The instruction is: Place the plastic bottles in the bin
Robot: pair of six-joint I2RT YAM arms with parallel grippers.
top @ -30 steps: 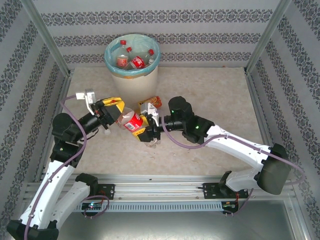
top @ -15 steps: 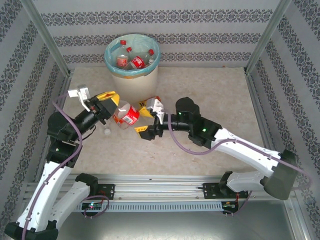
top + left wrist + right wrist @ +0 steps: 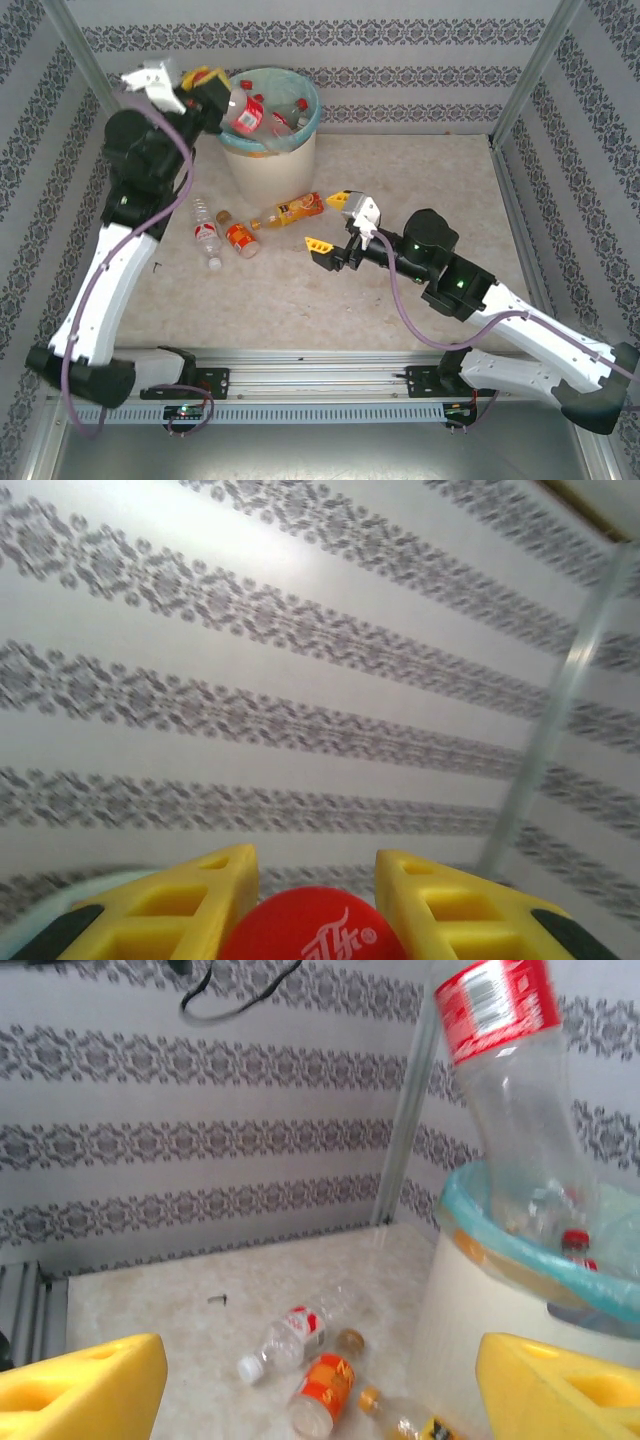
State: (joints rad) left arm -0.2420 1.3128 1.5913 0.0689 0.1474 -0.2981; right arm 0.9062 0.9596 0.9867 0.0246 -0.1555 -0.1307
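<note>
left gripper (image 3: 222,95): pinching the held bottle (image 3: 243,110); in the left wrist view its yellow fingers (image 3: 200,900) stand on either side of the red cap
held bottle, place: raised at the 10 o'clock edge of the bin (image 3: 272,170), its body leaning in over the teal liner (image 3: 303,128); the right wrist view shows it (image 3: 505,1060) above the rim; not yet let go
right gripper (image 3: 330,222): spread wide and carrying nothing; well above the table (image 3: 420,170) at 5 o'clock from the bin
bin contents: several red-capped bottles (image 3: 275,112) already lie inside
bottles outstanding: three on the table; clear bottle (image 3: 205,228) and orange-labelled bottle (image 3: 240,240) at 7 o'clock from the bin; amber bottle (image 3: 295,208) at 6 o'clock, nearest the right gripper
handling, judged: the held bottle looks empty, so light; thin walls likely to dent under a hard pinch; smooth and round, so apt to slip or roll when nudged; the amber bottle appears to hold liquid, so probably heavier and stiffer
where to hold, judged: across the labelled mid-body, jaws square to the long axis; the cap can also be gripped; for those lying down, come from above over the middle
risk, judged: released too near the 10 o'clock rim, the held bottle could tip outward; carry it further toward the centre before opening
</note>
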